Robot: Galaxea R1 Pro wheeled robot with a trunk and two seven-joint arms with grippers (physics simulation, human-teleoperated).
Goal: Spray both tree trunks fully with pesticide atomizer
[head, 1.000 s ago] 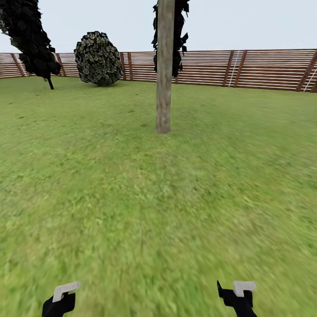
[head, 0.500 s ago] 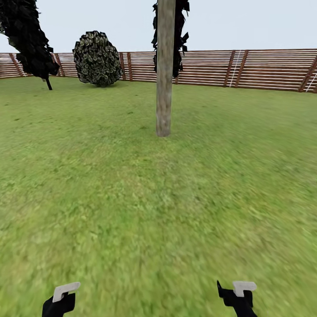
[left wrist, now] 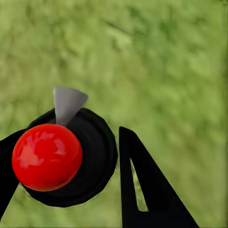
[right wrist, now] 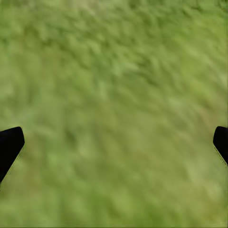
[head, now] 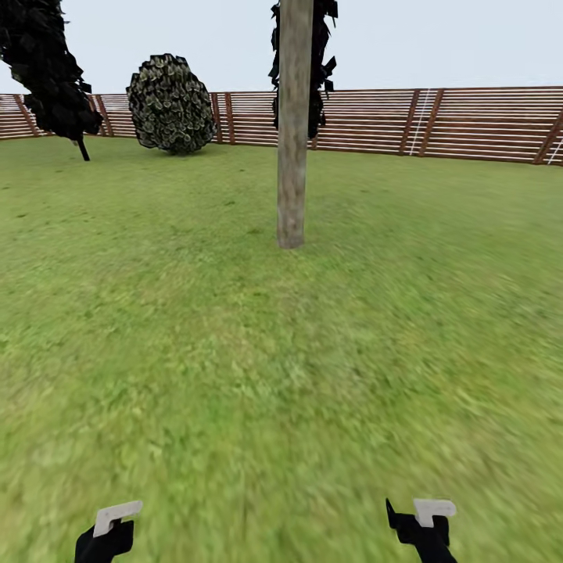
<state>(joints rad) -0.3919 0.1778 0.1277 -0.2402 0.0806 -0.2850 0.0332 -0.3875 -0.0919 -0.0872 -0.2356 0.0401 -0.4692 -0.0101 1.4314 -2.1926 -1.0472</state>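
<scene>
A thick tree trunk of mottled grey-brown bark rises from the garden lawn straight ahead, several metres off, with dark leaves behind its upper part. My left gripper hangs low at the near left. In the left wrist view its fingers are shut on the pesticide atomizer, which has a glossy red ball on a black round body and a grey nozzle. My right gripper hangs low at the near right, open, with only grass between its fingertips. The pesticide specks are out of view.
A brown slat fence closes the far side of the lawn. A round dark bush stands by the fence at the back left, and a dark-leaved leaning tree at the far left. Open grass lies between me and the trunk.
The whole view has crept forward: the trunk's base sits a little lower in the picture and the bush has drifted left. Both grippers keep their pose.
</scene>
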